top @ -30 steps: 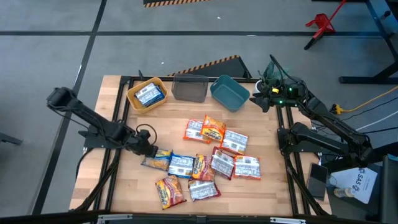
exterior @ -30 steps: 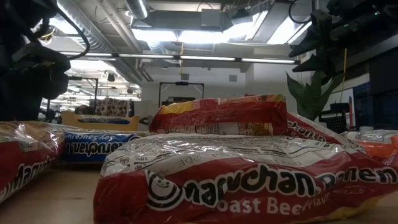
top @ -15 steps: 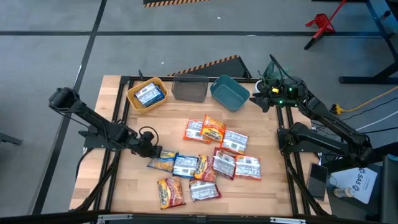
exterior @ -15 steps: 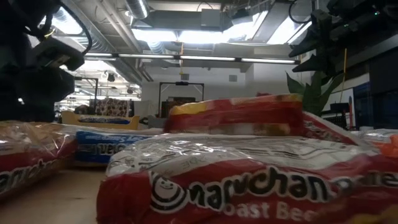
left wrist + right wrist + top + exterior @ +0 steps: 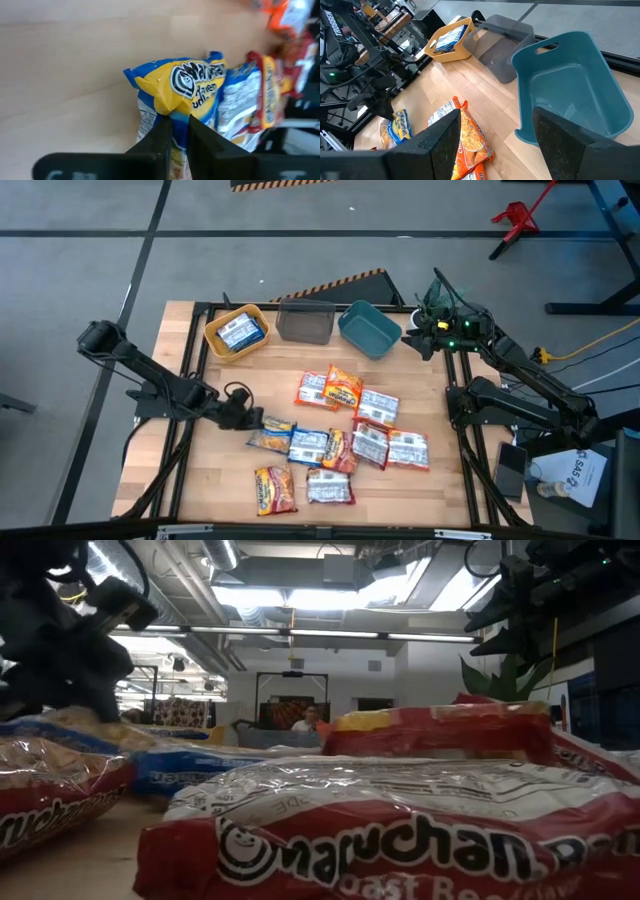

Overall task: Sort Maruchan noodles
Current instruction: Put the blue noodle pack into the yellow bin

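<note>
The left gripper [image 5: 180,131] had its fingers [image 5: 159,135] pinched on the edge of a blue-yellow packet [image 5: 181,90] at the left end of the noodle pile [image 5: 340,440] on the table [image 5: 230,480]. A blue and white packet lay just beside it, with red and orange ones farther off. The right gripper [image 5: 420,340] hung with its fingers [image 5: 559,137] spread and holding nothing, beside the teal bin [image 5: 368,330]. A grey bin [image 5: 304,322] stood between that and the yellow bin [image 5: 236,333], which held one blue packet [image 5: 241,333].

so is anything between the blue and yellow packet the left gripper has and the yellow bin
Nothing visible. The left gripper is shut on the blue and yellow packet, and only bare table lies between it and the yellow bin.
</note>
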